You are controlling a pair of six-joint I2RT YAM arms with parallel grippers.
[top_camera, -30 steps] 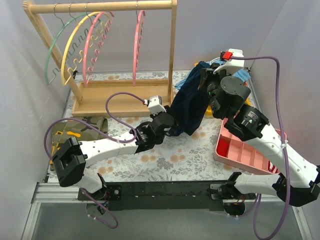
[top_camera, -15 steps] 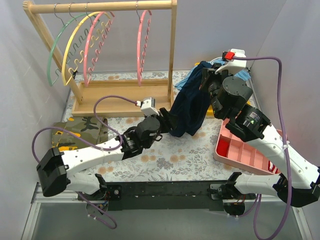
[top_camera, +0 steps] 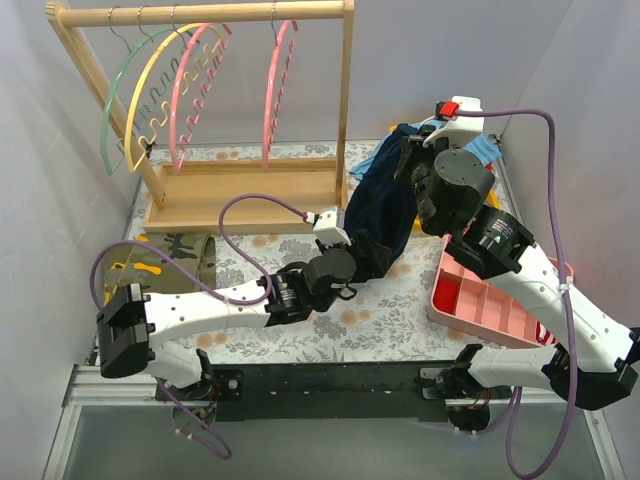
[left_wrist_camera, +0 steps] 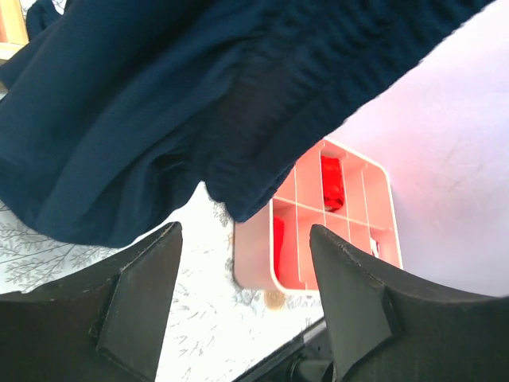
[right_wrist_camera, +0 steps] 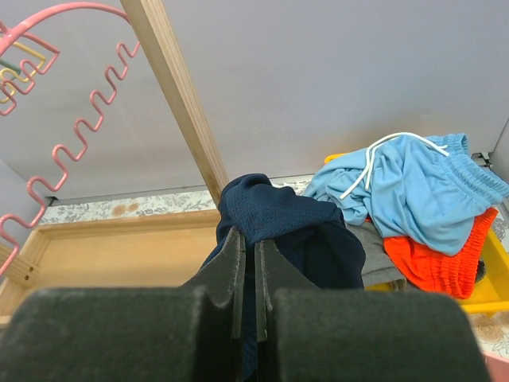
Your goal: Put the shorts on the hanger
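The shorts [top_camera: 385, 215] hung lifted toward the far right corner, their top fold pinched tight in the right gripper [right_wrist_camera: 246, 263]. They were not yet on the hanger [top_camera: 272, 90], which dangled from the rail at the far edge. The left gripper [left_wrist_camera: 242, 239] gaped wide and empty just beneath the hem. The rack's wooden post [top_camera: 345, 90] stood between garment and hanger, and a pink tray [top_camera: 480, 300] lay by the right edge.

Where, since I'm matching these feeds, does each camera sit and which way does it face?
Top external: above and behind the robot, looking down on the table; left arm and right arm show.
Left wrist: on the left arm, looking past its open left pincer at the shorts and pink tray.
Right wrist: faces the wooden rack; right pincer shut on the shorts.
All three share the shorts.
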